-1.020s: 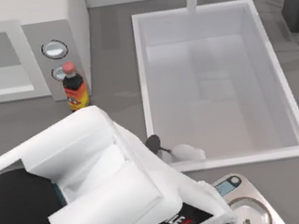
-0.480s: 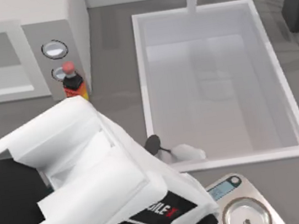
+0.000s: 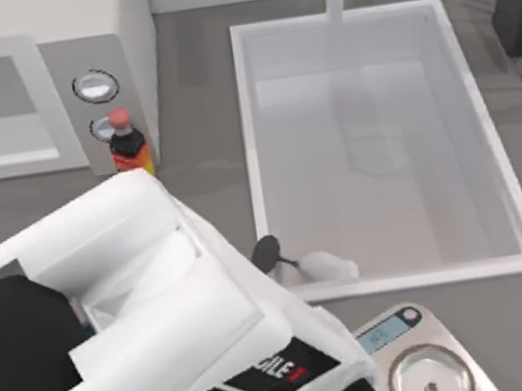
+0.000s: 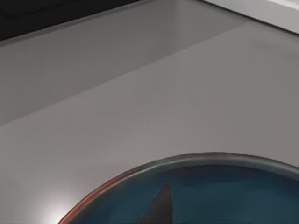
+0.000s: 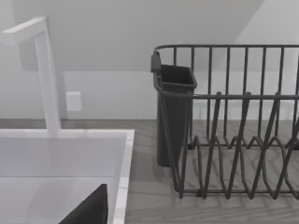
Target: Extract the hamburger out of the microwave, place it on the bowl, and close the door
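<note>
Left end effector: hidden under the left arm, which covers the desk's front-left part in the top view; spread or pressed together cannot be told.
Bowl: seen from the left wrist view, on the desk; blue-teal inside, reddish-brown rim, a dark pointed shape over its inside; no hamburger seen in the part that shows.
Microwave: at the desk's rear-left corner, two dials on its grey panel.
Bottle: upright just in front of the dials, beside the arm.
Sink: right of centre, holding a white lump and a dark round piece at its front-left corner.
Scale: front edge, steel pan bare.
Rack: rear-right, with a dark cup.
</note>
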